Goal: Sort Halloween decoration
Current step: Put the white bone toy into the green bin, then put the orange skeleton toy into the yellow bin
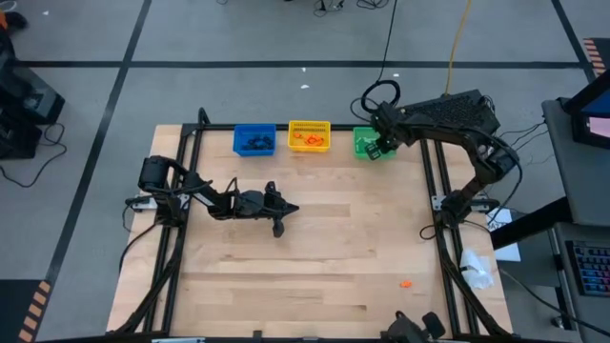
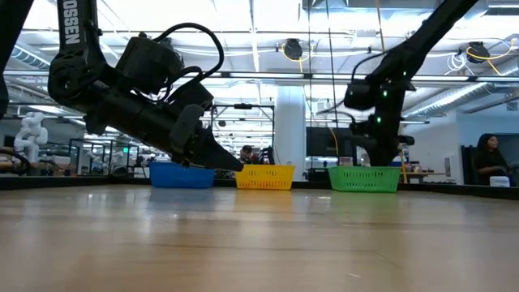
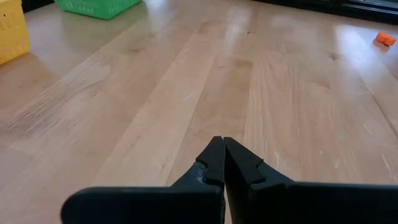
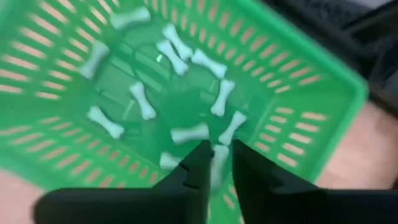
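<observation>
Dark right gripper over slotted green bin, white bones.

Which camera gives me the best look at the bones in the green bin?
The right wrist view: white bones lie plainly across the green bin floor, below the right hand. The high view shows some only small, in the bin partly under the arm; the low view shows its wall; the left wrist view, a corner.

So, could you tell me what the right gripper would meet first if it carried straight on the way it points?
Most likely the white bones lying in the green bin: the right gripper points down into it, fingers slightly apart, with a bone between their tips.
</observation>
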Available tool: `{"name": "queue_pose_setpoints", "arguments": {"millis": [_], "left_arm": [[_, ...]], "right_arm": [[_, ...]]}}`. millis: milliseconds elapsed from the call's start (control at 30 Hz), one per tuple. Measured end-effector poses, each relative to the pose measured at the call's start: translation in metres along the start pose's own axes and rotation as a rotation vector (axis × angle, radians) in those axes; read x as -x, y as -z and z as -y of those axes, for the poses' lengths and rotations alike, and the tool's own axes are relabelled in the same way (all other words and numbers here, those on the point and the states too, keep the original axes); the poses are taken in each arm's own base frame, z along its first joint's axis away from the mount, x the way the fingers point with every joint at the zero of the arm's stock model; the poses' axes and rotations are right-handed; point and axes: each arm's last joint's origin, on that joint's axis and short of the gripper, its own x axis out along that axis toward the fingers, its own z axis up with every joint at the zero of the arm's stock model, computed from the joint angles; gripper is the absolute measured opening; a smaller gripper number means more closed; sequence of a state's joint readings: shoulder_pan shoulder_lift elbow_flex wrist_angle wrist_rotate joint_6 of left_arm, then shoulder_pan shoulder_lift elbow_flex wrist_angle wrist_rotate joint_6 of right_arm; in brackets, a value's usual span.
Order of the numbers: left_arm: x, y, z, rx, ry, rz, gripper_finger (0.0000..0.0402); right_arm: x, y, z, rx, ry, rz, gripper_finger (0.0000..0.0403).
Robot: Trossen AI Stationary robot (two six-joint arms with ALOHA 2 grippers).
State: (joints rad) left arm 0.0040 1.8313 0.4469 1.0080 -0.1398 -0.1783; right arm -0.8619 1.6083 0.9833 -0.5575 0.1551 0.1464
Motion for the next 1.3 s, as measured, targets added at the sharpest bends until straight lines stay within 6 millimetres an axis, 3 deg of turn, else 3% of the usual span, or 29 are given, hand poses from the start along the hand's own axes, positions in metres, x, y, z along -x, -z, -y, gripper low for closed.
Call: {"name": "queue_pose_setpoints", "arguments": {"millis": [233,333,433,600,933,1100,1300], "left_arm": [[0.000,0.000,0.001,-0.002,0.004,0.000,0.0000],[0.000,0.001,0.003,-0.005,0.010,-0.001,0.0000],[0.001,0.001,0.005,-0.008,0.016,-0.002,0.0000],[0.001,0.001,0.006,-0.012,0.021,-0.003,0.0000],[0.001,0.001,0.006,-0.011,0.021,-0.002,0.0000],[0.001,0.001,0.006,-0.011,0.021,0.001,0.0000],[0.001,0.001,0.006,-0.011,0.021,0.001,0.0000]], "right_arm": [[0.047,0.000,-0.008,0.097,-0.037,0.111,0.0135],[0.069,0.012,-0.021,0.175,-0.062,0.108,0.0130],[0.090,0.030,-0.040,0.266,-0.109,0.116,0.0094],[0.116,0.073,-0.074,0.413,-0.206,0.106,0.0011],[0.138,0.164,-0.118,0.518,-0.276,-0.084,0.0004],[0.146,0.202,-0.127,0.515,-0.315,-0.181,0.0022],[0.156,0.250,-0.140,0.558,-0.420,-0.296,0.0086]]}}
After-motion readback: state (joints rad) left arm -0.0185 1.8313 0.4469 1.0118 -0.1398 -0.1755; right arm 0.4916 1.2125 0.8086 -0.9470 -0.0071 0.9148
